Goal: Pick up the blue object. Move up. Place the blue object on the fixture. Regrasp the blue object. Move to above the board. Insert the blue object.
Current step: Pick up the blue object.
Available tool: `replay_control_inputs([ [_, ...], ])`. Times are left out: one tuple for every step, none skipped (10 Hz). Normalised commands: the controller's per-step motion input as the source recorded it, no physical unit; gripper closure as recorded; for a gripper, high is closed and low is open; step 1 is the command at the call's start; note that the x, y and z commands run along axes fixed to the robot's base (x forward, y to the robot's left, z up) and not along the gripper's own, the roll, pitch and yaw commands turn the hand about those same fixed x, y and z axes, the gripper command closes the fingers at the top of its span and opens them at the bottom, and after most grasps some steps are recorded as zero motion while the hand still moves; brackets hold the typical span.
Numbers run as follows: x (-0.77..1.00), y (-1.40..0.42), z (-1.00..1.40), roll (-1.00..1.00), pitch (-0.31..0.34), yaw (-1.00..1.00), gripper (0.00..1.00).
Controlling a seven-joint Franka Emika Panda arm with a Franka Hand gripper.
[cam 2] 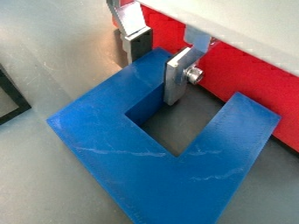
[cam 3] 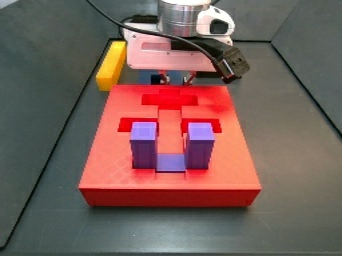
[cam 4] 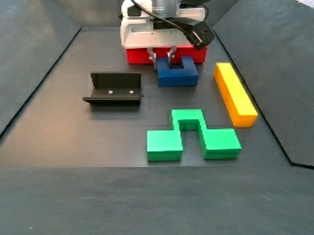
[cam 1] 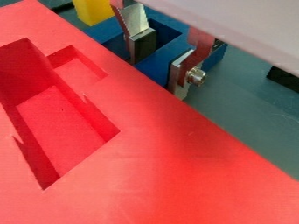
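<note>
Blue is what I count first: one blue block (cam 2: 163, 157), U-shaped, lying flat on the grey floor directly under my gripper (cam 2: 156, 63), hard against the edge of the one red board (cam 1: 152, 149). One silver finger (cam 2: 177, 77) stands down inside the block's notch and the other sits on the outer side of a prong, so the jaws straddle that prong; I cannot tell whether the pads press it yet or stand just off it.

One purple U-shaped block (cam 3: 164, 142) stands seated in the board, on the far side of it from my gripper, with an empty cross-shaped recess (cam 3: 168, 100) between them. One yellow bar (cam 4: 234, 92) lies on the floor just beside my gripper. One black fixture (cam 4: 114, 89) stands on the opposite side, a little apart, and one green notched block (cam 4: 190, 134) lies farther out than both. The board's edge crowds the blue block on one side.
</note>
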Motion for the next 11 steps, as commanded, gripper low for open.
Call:
replay_control_inputs([
  [0.00, 0.00, 0.00, 0.00, 0.000, 0.00, 1.00],
  [0.00, 0.00, 0.00, 0.00, 0.000, 0.00, 1.00],
  [0.00, 0.00, 0.00, 0.00, 0.000, 0.00, 1.00],
  [0.00, 0.00, 0.00, 0.00, 0.000, 0.00, 1.00],
  [0.00, 0.00, 0.00, 0.00, 0.000, 0.00, 1.00],
  [0.00, 0.00, 0.00, 0.00, 0.000, 0.00, 1.00],
  [0.00, 0.00, 0.00, 0.00, 0.000, 0.00, 1.00],
  [0.00, 0.00, 0.00, 0.00, 0.000, 0.00, 1.00],
  [0.00, 0.00, 0.00, 0.00, 0.000, 0.00, 1.00],
  [0.00, 0.00, 0.00, 0.00, 0.000, 0.00, 1.00],
  [0.00, 0.00, 0.00, 0.00, 0.000, 0.00, 1.00],
])
